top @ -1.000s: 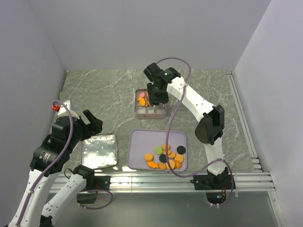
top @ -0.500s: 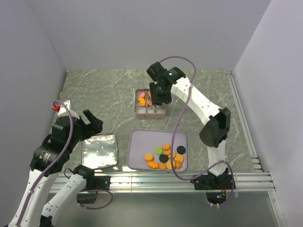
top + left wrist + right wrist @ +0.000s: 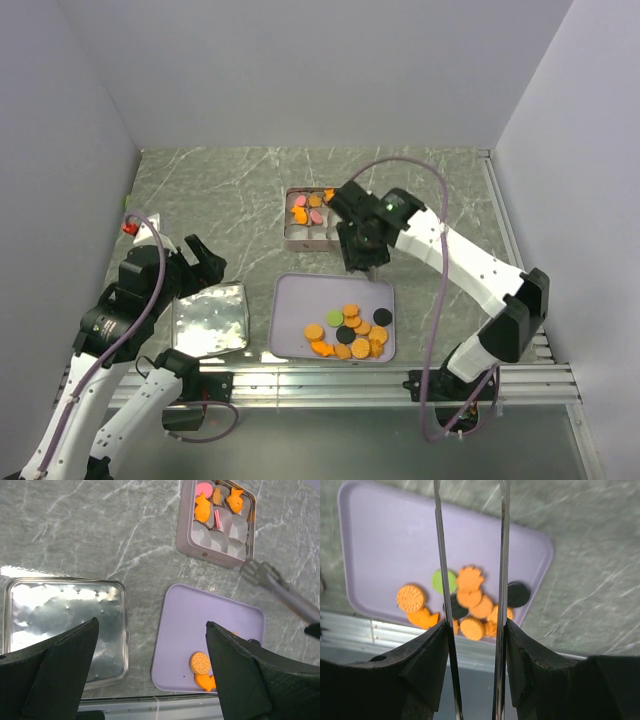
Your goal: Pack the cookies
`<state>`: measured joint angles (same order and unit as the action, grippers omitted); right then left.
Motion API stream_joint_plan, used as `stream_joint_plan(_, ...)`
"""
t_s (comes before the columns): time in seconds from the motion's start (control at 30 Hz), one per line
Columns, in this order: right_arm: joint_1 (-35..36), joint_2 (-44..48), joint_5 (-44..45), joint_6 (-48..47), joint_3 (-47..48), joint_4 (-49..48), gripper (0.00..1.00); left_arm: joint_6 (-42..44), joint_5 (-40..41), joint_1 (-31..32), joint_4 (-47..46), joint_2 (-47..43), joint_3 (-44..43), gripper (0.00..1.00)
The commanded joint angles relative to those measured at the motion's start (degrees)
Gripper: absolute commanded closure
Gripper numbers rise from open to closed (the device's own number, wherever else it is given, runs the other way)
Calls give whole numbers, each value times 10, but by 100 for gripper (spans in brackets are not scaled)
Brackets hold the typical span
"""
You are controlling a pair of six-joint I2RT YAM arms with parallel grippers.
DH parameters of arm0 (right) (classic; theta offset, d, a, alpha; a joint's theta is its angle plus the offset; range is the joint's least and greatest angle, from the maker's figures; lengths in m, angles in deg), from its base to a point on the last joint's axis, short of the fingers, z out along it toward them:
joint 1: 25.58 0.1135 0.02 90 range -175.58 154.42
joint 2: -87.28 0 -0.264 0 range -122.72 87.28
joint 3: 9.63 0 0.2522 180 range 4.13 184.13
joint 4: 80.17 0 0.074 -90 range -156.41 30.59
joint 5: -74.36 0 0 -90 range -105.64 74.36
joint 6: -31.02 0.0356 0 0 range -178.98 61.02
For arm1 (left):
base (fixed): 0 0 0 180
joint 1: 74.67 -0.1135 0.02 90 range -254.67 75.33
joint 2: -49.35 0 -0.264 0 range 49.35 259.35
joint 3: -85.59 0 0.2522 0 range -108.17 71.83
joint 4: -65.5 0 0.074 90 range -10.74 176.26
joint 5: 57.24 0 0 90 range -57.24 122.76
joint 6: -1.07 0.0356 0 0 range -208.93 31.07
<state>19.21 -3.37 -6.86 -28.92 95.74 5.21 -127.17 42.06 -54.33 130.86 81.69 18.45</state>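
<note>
Cookies (image 3: 349,332), orange rounds, fish shapes, piled

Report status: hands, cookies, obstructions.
Left hand open, empty. Right hand open, empty, over tray. Most cookies on tray, some in tin. Nothing obstructing.
</note>
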Motion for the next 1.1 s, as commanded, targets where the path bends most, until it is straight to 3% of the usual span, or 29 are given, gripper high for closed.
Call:
stream_joint_plan(0.0,52,45,13,50,-50,11,47,-1,-30,1,-40,-7,11,6)
stream_joint_plan(0.2,89,89,-5,106,-137,3,46,-10,-52,1,-47,-14,24,6)
stream_joint_plan(0.67,174,123,-20,172,-183,48,46,-23,-66,1,-43,-38,43,7)
stream_joint_plan(1.07,201,103,-24,184,-177,55,46,-27,-68,1,-34,-45,44,6)
